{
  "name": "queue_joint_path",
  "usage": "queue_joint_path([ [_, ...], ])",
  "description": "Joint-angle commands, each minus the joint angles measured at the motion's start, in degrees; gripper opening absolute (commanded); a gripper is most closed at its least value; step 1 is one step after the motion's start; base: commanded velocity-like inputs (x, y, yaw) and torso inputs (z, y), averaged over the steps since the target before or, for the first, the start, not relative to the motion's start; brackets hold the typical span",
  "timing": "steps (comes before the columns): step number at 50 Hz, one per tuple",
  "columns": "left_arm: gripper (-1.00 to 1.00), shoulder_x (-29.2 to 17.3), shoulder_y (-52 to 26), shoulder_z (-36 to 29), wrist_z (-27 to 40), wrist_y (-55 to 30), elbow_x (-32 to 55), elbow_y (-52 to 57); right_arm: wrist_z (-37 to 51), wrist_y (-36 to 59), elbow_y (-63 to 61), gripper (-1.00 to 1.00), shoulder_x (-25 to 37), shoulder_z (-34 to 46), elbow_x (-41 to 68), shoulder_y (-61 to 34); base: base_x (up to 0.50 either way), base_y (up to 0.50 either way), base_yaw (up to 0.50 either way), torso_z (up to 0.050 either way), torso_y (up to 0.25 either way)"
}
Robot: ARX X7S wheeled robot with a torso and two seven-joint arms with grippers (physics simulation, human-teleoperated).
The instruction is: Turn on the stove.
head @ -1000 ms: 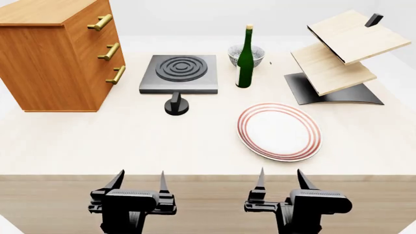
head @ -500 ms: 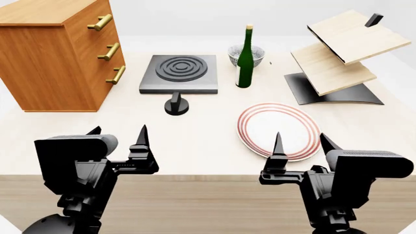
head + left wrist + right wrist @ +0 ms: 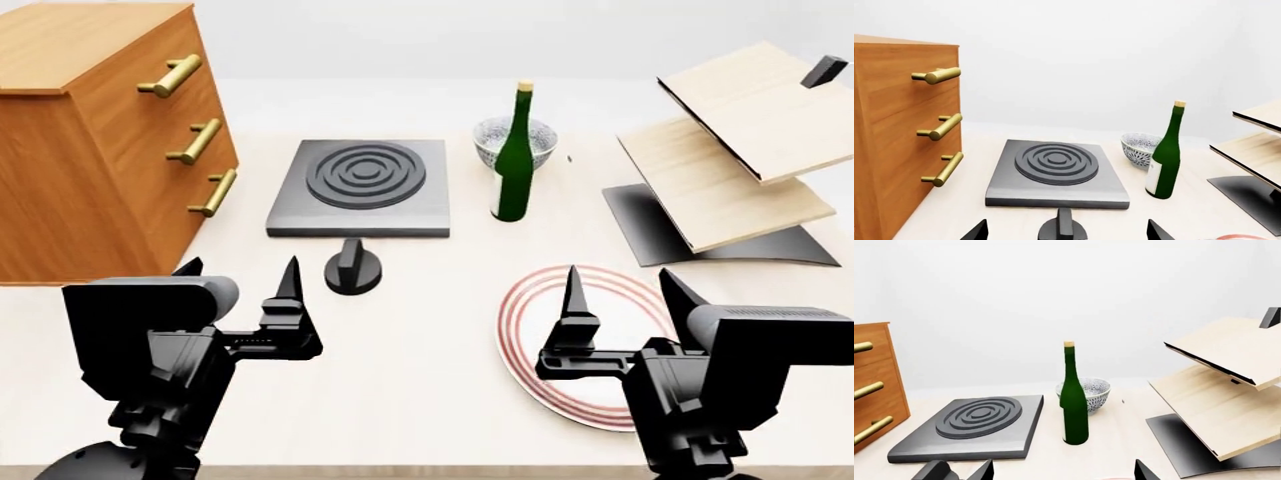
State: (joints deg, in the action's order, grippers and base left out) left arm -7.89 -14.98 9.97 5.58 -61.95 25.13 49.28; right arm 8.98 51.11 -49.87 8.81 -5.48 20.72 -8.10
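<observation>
The stove (image 3: pixel 360 187) is a dark grey square slab with a ringed burner, at the table's middle back. Its small black knob (image 3: pixel 352 272) with an upright ridge stands just in front of it. The stove (image 3: pixel 1056 172) and knob (image 3: pixel 1063 228) show in the left wrist view, the knob straight ahead between the jaw tips. The stove also shows in the right wrist view (image 3: pixel 974 432). My left gripper (image 3: pixel 240 285) is open and empty, near and left of the knob. My right gripper (image 3: pixel 621 295) is open and empty above the plate.
A wooden drawer chest (image 3: pixel 94 140) stands at the left. A green bottle (image 3: pixel 513 165) and a patterned bowl (image 3: pixel 513 138) stand right of the stove. A red-ringed plate (image 3: pixel 561 350) lies under the right gripper. A tilted wooden shelf rack (image 3: pixel 741 150) stands at the right.
Both arms rose from the table's front edge and reached forward over the table. The head view then moved forward, bringing the stove and knob closer.
</observation>
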Motion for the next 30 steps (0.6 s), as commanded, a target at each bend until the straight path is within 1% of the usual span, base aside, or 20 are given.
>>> queue_joint_path([
  [1, 1.00, -0.6, 0.1, -0.6, 0.7, 0.6, 0.1, -0.3, 0.4, 0.3, -0.7, 1.00, 0.3, -0.4, 1.2, 0.1, 0.50, 0.00, 0.00, 0.000, 0.000],
  [8, 1.00, -1.0, 0.4, -1.0, 1.0, 1.5, -0.1, -0.6, 1.2, -0.5, 0.0, 1.00, 0.6, 0.4, 0.5, 0.3, 0.50, 0.00, 0.00, 0.000, 0.000],
  [12, 1.00, -1.8, 0.6, -1.9, 0.2, 3.5, -0.5, -1.6, 1.7, -1.7, 0.0, 1.00, 0.7, 0.7, -0.1, 0.8, 0.05, 0.00, 0.00, 0.000, 0.004],
  [15, 1.00, -3.1, 0.2, -3.6, -0.8, 7.5, -2.5, -4.6, 1.8, -2.2, 0.4, 1.00, 0.7, 0.7, -0.2, 1.0, 0.00, 0.00, 0.00, 0.000, 0.000],
  [16, 1.00, -3.8, -0.4, -4.7, -0.8, 10.1, -4.5, -7.4, 1.8, -2.3, 0.3, 1.00, 0.8, 0.9, -0.2, 1.2, 0.00, 0.00, 0.00, 0.000, 0.000],
  [18, 1.00, -3.9, -1.0, -4.7, -0.7, 11.9, -5.5, -9.9, 1.8, -2.7, 0.3, 1.00, 1.0, 1.0, -0.2, 1.3, 0.00, 0.00, 0.00, 0.000, 0.000],
  [22, 1.00, -5.4, -1.6, -7.0, -0.4, 26.1, -13.0, -20.5, 1.5, -3.9, 1.4, 1.00, 1.3, 1.6, -0.6, 1.7, 0.00, 0.00, 0.00, 0.000, 0.000],
  [26, 1.00, -5.7, -2.8, -7.7, 0.2, 34.0, -16.3, -30.0, 1.6, -4.3, 1.5, 1.00, 1.4, 2.1, -0.6, 2.0, 0.00, 0.00, 0.00, 0.000, 0.000],
  [27, 1.00, -5.7, -3.8, -8.8, 1.2, 39.9, -19.3, -37.5, 1.6, -4.7, 1.7, 1.00, 1.5, 2.4, -0.8, 2.2, 0.00, 0.00, 0.00, 0.000, 0.000],
  [30, 1.00, -5.4, -5.6, -9.8, 1.0, 46.2, -20.5, -48.0, 1.7, -4.9, 2.1, 1.00, 1.6, 2.7, -0.9, 2.2, 0.00, 0.00, 0.00, 0.000, 0.000],
])
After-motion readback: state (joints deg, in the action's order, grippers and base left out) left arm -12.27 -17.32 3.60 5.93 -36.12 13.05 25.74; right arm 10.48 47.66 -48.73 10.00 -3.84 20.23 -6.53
